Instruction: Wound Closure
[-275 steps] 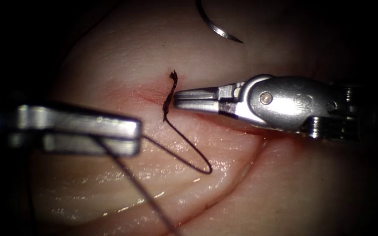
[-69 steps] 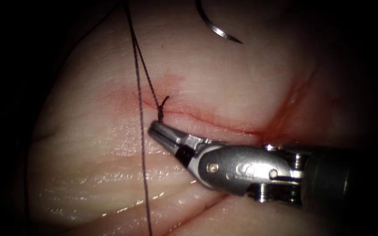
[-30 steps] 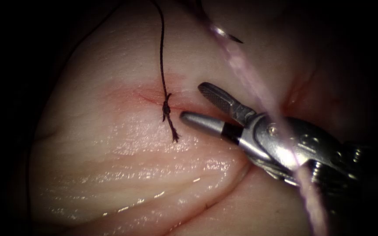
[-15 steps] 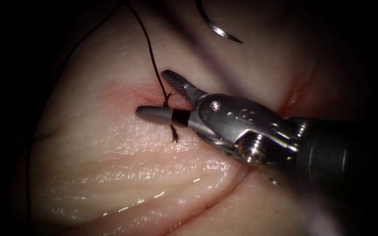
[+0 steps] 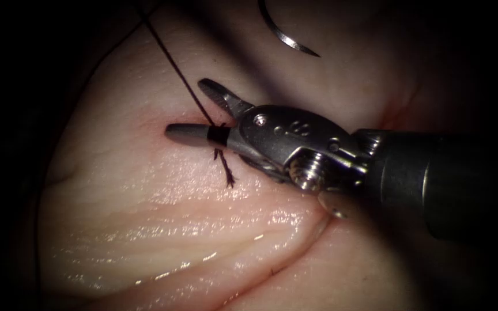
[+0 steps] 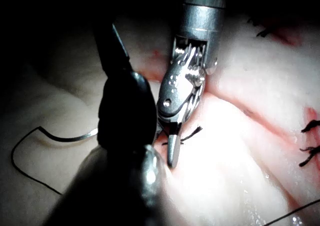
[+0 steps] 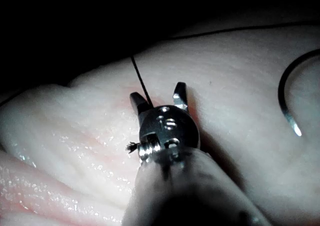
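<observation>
right tool point(image 5: 200, 109) agape astride taut thread point(image 5: 171, 57)

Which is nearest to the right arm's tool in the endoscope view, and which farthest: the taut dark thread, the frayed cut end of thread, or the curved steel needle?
From the right arm's tool, jaws open:
1. The taut dark thread: it runs between the jaws, up and leftward.
2. The frayed cut end of thread: just below the lower jaw, on the tissue.
3. The curved steel needle: lying free on the tissue, far above, held by no tool.

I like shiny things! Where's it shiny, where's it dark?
Endoscope view: wet tissue glints, edges dark; open right tool, holding nothing, straddles thread and throws shadow. Left wrist view: tissue glares; left tool shadowed, hold unseen. Right wrist view: free needle glints on tissue.
</observation>
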Tool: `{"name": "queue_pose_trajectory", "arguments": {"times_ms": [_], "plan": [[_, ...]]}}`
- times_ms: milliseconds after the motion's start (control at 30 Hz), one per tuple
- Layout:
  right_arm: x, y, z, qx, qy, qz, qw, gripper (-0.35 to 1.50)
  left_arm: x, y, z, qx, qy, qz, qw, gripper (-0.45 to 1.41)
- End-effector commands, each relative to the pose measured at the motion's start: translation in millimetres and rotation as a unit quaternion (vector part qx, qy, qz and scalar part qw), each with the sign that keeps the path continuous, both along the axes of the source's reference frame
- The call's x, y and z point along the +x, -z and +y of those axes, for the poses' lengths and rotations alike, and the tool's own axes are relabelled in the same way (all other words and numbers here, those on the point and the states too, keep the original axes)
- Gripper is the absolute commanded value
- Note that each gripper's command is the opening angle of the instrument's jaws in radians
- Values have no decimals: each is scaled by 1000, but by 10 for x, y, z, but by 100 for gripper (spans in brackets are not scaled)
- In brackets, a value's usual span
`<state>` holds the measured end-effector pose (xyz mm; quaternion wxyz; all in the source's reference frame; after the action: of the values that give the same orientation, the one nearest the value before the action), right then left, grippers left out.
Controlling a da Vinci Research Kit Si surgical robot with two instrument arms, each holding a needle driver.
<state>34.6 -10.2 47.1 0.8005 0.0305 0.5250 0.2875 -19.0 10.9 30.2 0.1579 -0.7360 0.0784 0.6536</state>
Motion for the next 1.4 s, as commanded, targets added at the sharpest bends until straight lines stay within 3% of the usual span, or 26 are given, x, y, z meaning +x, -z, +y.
{"name": "queue_pose_trajectory", "arguments": {"times_ms": [33, 733, 1133, 1333, 1400], "plan": [[10, -4, 4, -2, 0, 2, 1000, 108, -8, -6, 3, -1, 0, -2, 1000, -45], [23, 9, -10, -14, 22, 7, 1000, 106, -14, -10, 9, -11, -2, -2, 1000, -45], [22, 2, 1, -17, 23, 4, 1000, 106, -16, -3, 3, -11, -4, 0, 1000, -45], [23, 2, 1, -25, 26, 2, 999, 103, -20, 1, 1, -11, -4, -1, 1000, -45], [24, 2, 1, -25, 25, 2, 999, 93, -21, 2, 0, -11, -5, -3, 1000, -45]]}}
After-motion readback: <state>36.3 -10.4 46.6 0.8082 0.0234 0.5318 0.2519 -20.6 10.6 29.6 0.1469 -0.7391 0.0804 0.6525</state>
